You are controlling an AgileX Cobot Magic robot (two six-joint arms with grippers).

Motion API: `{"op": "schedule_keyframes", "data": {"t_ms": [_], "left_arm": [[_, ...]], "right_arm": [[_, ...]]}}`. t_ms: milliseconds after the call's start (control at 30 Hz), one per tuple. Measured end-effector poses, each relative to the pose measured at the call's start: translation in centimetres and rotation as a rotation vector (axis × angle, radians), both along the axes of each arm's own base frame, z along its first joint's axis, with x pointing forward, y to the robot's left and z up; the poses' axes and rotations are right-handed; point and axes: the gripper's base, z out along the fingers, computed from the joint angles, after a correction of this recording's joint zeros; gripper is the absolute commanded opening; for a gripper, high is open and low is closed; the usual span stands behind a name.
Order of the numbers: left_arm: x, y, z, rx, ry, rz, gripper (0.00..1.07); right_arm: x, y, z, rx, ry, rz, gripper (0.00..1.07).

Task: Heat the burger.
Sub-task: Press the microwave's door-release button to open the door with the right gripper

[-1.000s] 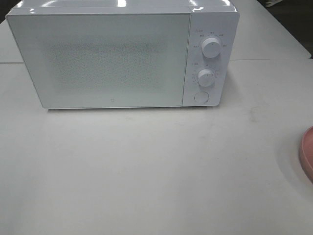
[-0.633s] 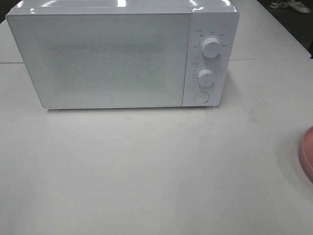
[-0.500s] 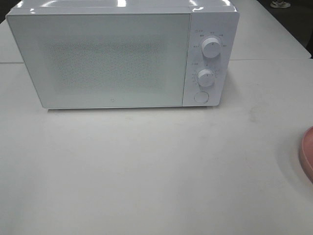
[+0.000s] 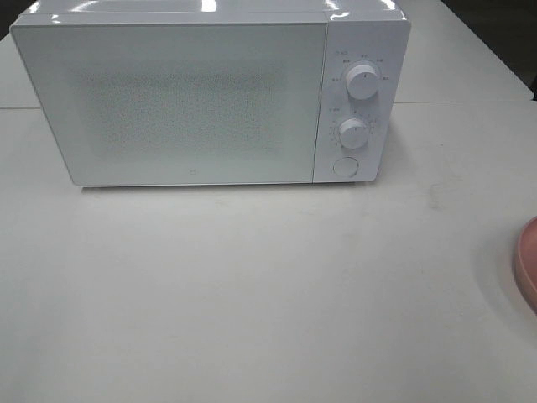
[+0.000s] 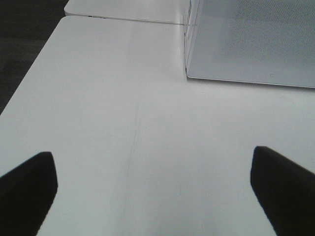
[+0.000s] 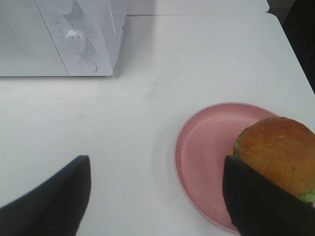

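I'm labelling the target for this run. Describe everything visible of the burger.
The burger has a glossy golden-brown bun top, with green lettuce peeking out beneath. It sits upright on the pink plate, near its rim. A dark finger of the open right gripper hides its lower part.

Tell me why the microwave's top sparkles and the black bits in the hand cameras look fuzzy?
Exterior high view: white glare patches shine on the microwave along its top edge. Left wrist view: the left gripper sits very near the lens, so it blurs into dark shapes. Right wrist view: the right gripper blurs likewise, while the burger looks fairly sharp.
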Motion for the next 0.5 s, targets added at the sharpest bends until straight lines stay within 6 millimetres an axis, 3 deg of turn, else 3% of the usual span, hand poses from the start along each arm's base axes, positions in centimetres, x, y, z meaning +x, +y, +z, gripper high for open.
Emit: {"op": "schedule_keyframes", "data": {"t_ms": [500], "left_arm": [[0.0,0.0,0.0,0.000,0.000,0.000,1.00]], "right_arm": [[5.2,1.1,0.7,-0.001,-0.028,0.033,0.72]]}}
